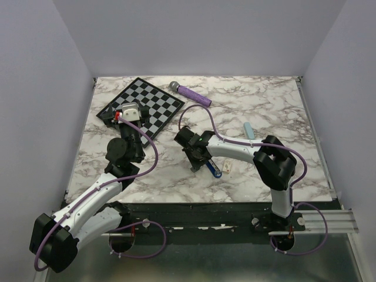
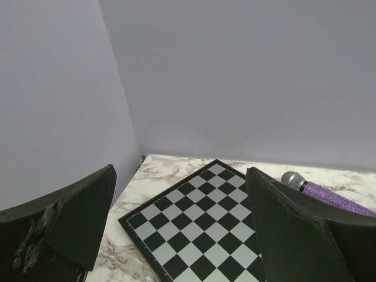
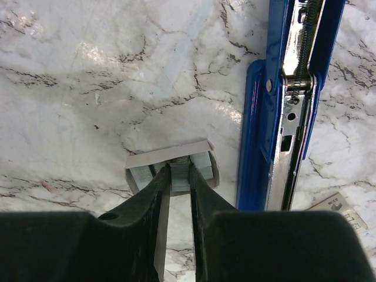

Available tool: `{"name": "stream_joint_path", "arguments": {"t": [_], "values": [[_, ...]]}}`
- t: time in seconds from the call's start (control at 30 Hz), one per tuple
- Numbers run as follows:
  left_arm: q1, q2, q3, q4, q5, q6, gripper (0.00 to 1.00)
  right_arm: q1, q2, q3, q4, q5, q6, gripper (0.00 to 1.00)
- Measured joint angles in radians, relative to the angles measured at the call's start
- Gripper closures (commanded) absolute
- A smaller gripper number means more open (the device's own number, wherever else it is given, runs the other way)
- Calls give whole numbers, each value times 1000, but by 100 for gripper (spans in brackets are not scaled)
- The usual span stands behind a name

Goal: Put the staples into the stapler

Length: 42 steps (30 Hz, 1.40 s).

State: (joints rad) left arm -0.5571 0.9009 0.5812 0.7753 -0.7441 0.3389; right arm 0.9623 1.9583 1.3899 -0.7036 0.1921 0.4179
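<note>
The stapler [image 3: 288, 106] is dark blue with silver metal parts and lies opened out flat on the marble table, just right of my right gripper [image 3: 179, 171]. It shows as a small blue shape in the top view [image 1: 215, 170]. A small open box of grey staples [image 3: 202, 166] lies in front of the right fingers. The right jaws are nearly closed, pinching one strip of staples [image 3: 180, 177] in that box. In the top view the right gripper [image 1: 198, 162] points down at the table's middle. My left gripper [image 2: 180, 170] is open and empty above the chessboard [image 2: 194, 229].
A black-and-white chessboard [image 1: 147, 104] lies at the back left, with the left gripper [image 1: 120, 113] over its near corner. A purple microphone [image 1: 191, 93] lies to the right of it. A pale blue flat bar [image 1: 249, 130] lies right of centre. A small white card [image 1: 227, 167] lies by the stapler.
</note>
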Motion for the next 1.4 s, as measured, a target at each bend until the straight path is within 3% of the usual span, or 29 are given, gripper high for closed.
{"name": "stream_joint_path", "arguments": {"t": [0.23,0.5,0.9,1.4], "values": [[0,0,0,-2,1,0,1,0,2,0,0,0,-3,87],[0,0,0,-7,2,0,1,0,-28,-5,8,-1,-31,87],[1,0,0,-7,2,0,1,-24,-299,-148,119,19,-151,87],[1,0,0,-7,2,0,1,-105,-327,-369,294,-6,-311,87]]}}
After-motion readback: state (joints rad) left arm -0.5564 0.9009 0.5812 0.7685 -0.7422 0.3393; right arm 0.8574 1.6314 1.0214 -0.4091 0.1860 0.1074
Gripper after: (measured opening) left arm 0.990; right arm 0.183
